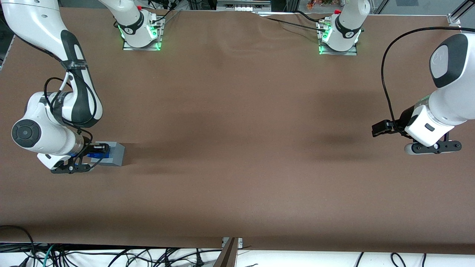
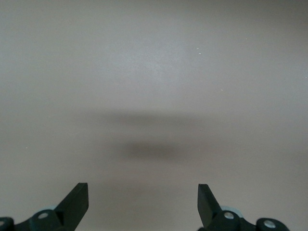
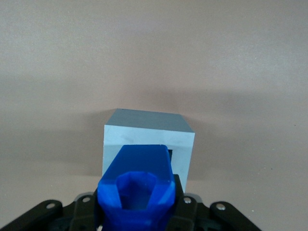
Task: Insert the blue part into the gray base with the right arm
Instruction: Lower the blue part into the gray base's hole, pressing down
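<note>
Gripper (image 3: 137,211) clenched on the blue part (image 3: 139,185) over the gray base (image 3: 149,144); slight misalignment could jam it on the recess rim.

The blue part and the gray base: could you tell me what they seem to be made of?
The blue part, held in the gripper above the gray base, looks like matte moulded or printed plastic: saturated colour, faceted edges. The base seems similar plastic: uniform matte gray, crisp corners.

gripper (image 1: 99,149) over gray base (image 1: 115,155)
</note>
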Controlling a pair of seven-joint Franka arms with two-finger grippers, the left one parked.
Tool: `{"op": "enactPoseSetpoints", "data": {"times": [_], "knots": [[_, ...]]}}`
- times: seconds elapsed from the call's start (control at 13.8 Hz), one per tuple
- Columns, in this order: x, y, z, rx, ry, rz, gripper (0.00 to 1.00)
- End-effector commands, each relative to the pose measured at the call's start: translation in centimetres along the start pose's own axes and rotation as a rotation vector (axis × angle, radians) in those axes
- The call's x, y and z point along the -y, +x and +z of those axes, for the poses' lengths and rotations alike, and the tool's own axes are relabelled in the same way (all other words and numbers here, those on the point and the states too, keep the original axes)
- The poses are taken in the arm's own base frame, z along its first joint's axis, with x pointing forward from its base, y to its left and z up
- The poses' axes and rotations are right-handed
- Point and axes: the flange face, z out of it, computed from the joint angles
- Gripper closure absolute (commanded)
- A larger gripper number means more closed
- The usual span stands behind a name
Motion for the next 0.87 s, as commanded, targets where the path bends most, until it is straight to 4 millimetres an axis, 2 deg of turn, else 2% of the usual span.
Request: {"op": "enactPoseSetpoints", "data": {"times": [0.0, 0.8], "knots": [[-0.13, -0.03, 0.36, -0.004, 0.018, 0.016, 0.79], [-0.27, 0.15, 1.08, -0.010, 0.018, 0.054, 0.79]]}}
